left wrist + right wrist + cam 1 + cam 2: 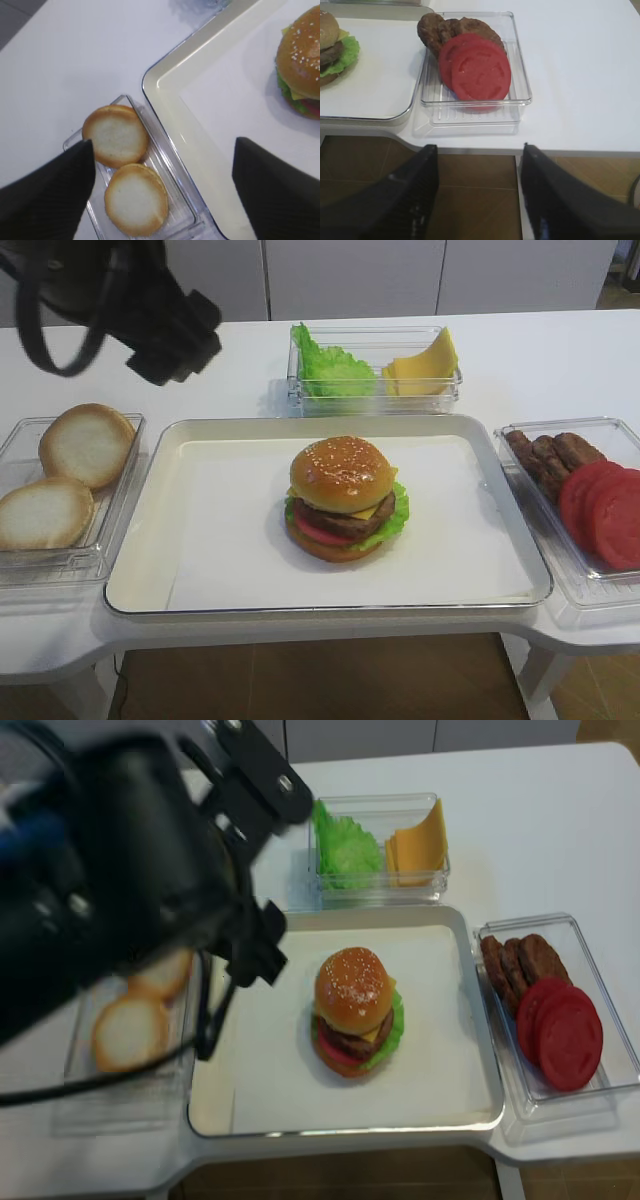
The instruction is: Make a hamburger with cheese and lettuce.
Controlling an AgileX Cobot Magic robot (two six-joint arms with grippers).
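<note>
The hamburger (343,498) stands assembled in the middle of the metal tray (160,455), with the sesame bun on top. The yellow cheese (373,508) shows under the top bun. The green lettuce (391,526) frills out below the patty, above a red tomato slice. My left gripper (164,145) is open and empty, high above the bun container and the tray's left corner; the hamburger shows at the right edge of its view (300,55). My right gripper (479,147) is open and empty, held off the table's front edge before the tomato container.
A clear container (20,440) at the left holds two pale bun halves (85,443). A back container (375,395) holds a lettuce bunch and cheese slices. A right container (520,65) holds patties and tomato slices (480,70). The left arm (110,880) hangs over the table's left.
</note>
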